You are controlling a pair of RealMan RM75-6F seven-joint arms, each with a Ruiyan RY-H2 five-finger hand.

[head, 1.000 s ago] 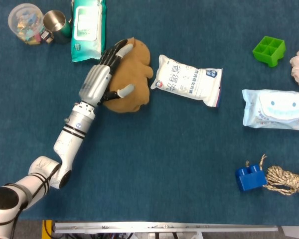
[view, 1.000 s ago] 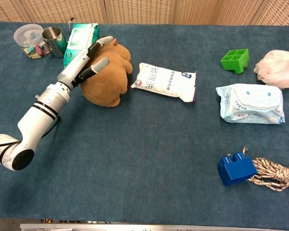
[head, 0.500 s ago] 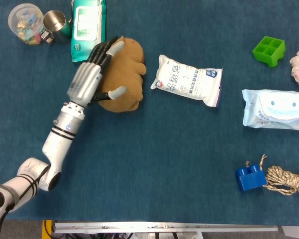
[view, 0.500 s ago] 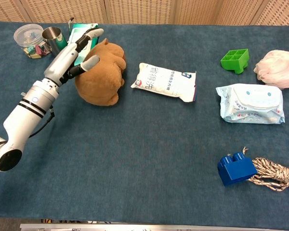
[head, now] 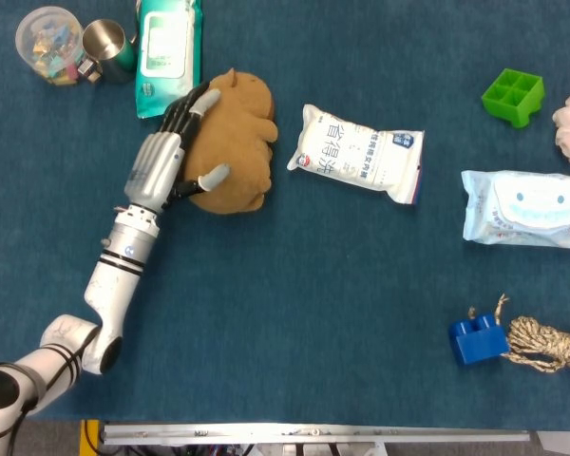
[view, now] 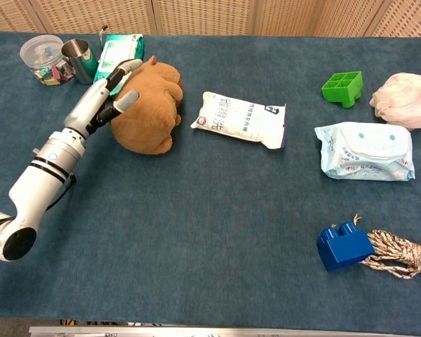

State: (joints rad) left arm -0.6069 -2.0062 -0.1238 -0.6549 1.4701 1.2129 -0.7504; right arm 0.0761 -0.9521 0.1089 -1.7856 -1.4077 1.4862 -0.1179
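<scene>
table: blue cloth-covered table (head: 294,313) fills both views.
your left arm: comes in from the lower left, and the left hand (head: 161,163) rests on the left flank of the brown plush toy (head: 236,142), upper left of the frame.
fingers: spread fairly wide along the toy's top edge, thumb (head: 212,177) pressing in lower down. Looks like a loose cup rather than a real grip, but I can't tell from either view how deep the fingers dig in.
right hand: not showing anywhere.
neighbours: green wipes pack (head: 167,52) sits just beside your fingertips, with the metal cup (head: 105,45) and a clear tub (head: 47,43) further to the corner; the white pouch (head: 359,152) lies just right of the toy.
risk: the plush is soft and squashy, so if you lift like this it could roll out of the hand; any more drift left and you'll nudge the wipes pack into the cup.
vs. a second ago: toy and hand have both slid left, opening a gap to the white pouch it was nearly touching.
</scene>
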